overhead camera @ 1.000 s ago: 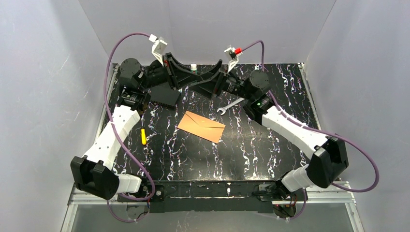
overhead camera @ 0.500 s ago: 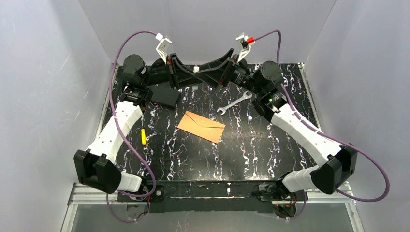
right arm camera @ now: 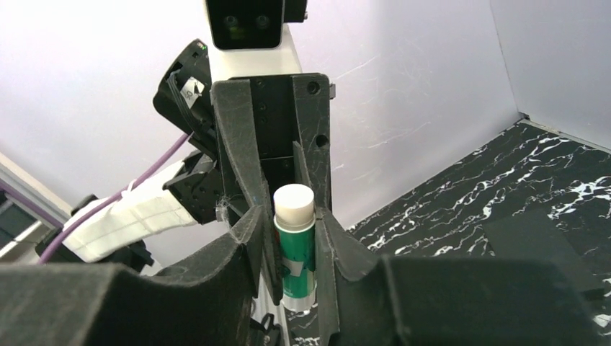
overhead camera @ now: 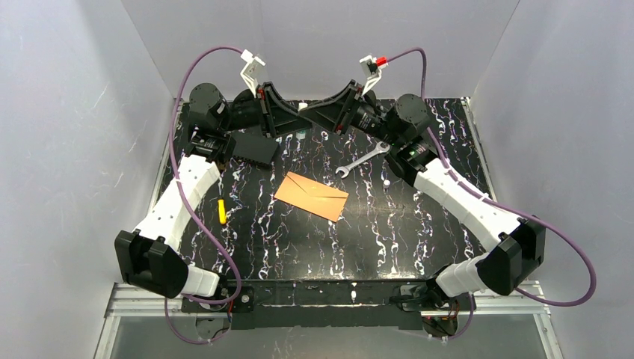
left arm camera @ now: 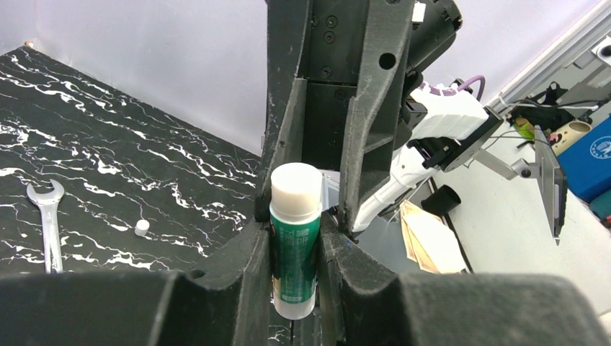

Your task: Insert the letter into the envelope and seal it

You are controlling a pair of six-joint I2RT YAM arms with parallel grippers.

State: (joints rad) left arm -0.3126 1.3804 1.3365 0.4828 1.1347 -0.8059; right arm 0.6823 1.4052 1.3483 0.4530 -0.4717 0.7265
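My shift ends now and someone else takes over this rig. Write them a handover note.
Left gripper: shut on the glue stick, held above the table's far edge.
Right gripper: closing on the stick's other end.
Envelope: flat mid-table, flap folded down.
Letter: not visible on the table; cannot tell whether it is inside.
A small white cap lies near the wrench.
Done: glue stick picked up.
To do: confirm the letter is inside, glue and seal the flap.

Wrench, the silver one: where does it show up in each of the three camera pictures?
Top external: the wrench lies right of centre, beyond the envelope.
Left wrist: the wrench lies at the lower left edge.
Right wrist: not in it.
Shared landmark: the small white cap lying near it in both those views.
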